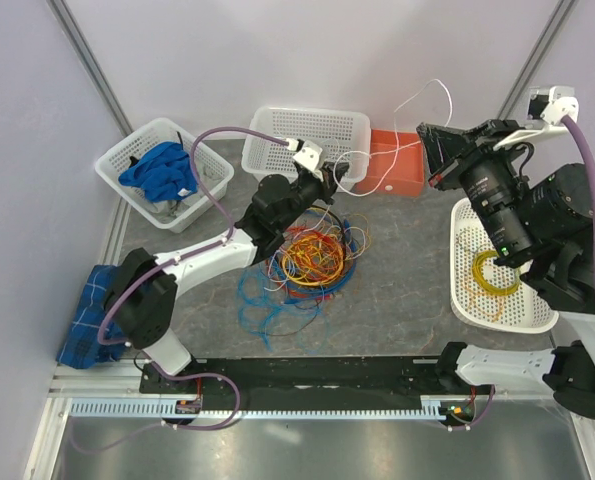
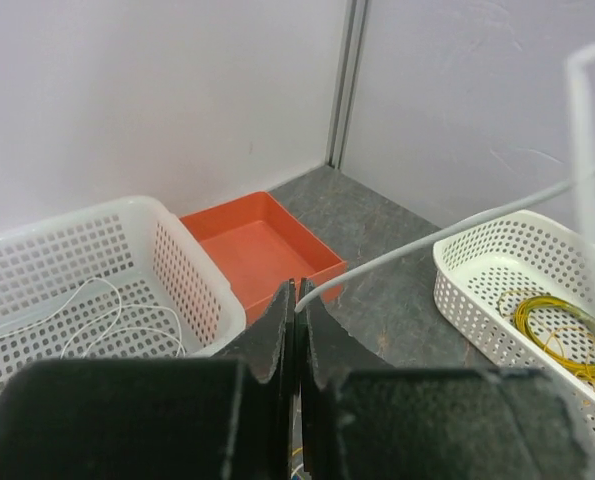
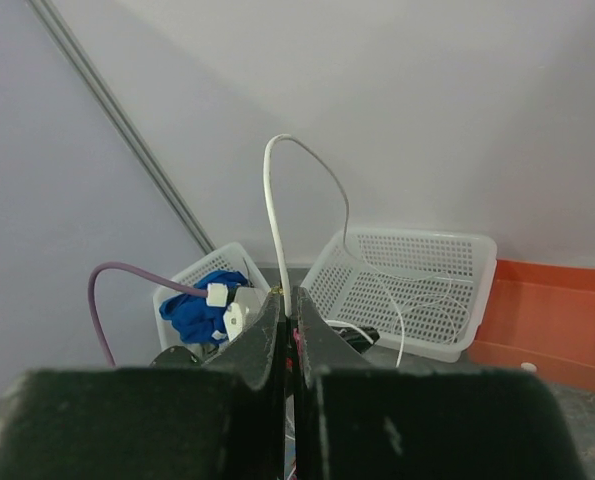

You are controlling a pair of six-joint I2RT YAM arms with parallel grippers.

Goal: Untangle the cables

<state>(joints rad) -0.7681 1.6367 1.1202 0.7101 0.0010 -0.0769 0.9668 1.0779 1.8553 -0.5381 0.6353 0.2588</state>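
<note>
Behind the heap of cables [image 1: 312,255], left jaws and right jaws (both clenched tight) on one white cable [image 3: 269,200].

Dark grey mottled table [image 1: 397,300]. Centre: loose tangle of cables [image 1: 312,262], yellow, orange and red bunched together, blue loops spilling to the near left. Far left: white perforated basket [image 1: 112,165], set at an angle. Far centre: second white perforated basket [image 1: 312,112], with an orange tray [image 1: 402,175] just beside it on its right. Right side: white oval basket [image 1: 462,290]. Left edge, near: blue checked cloth [image 1: 82,315], lying flat, partly off the grey surface. Near edge: black base rail [image 1: 317,372] running left to right.
</note>
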